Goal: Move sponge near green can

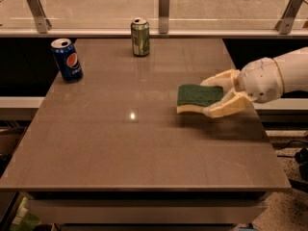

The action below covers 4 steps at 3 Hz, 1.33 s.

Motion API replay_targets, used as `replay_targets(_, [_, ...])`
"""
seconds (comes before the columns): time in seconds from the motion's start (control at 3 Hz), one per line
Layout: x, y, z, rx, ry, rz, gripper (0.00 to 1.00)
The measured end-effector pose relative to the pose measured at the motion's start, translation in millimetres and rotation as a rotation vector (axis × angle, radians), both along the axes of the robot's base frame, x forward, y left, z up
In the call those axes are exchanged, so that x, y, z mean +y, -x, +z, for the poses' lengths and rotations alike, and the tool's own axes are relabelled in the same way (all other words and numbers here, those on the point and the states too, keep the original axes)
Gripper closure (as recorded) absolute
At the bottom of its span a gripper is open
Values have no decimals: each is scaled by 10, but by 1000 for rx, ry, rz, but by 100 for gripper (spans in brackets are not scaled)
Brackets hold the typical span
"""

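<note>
the gripper is seen over the right side of the table, reached in from the right edge on a white arm. its two pale fingers are pinched onto the sponge, one laid along the far edge and one along the near edge, so that the right end of the sponge is held between them. the sponge is kept flat, dark green face up, with the yellow foam shown along its near side. its left end sticks out past the fingertips, away from the wrist. a soft shadow is cast on the table just under the gripper, and the sponge is held clear of the surface.

the green can is stood upright well apart from the gripper, beyond it and to its left, near the far edge of the table. a blue can is stood upright farther left still, well apart from the sponge. beyond the table, a glass rail with metal posts is run across the view.
</note>
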<state>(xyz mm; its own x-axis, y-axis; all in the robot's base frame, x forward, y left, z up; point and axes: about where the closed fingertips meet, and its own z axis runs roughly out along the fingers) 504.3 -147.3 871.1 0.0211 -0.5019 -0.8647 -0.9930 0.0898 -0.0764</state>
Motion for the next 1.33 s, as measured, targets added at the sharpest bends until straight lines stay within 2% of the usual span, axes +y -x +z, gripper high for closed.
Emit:
replay_targets(0.67, [61,-412,294,-12,21,-22,100])
replay_targets(1.33, [154,-950,504,-40,-12,-55,100])
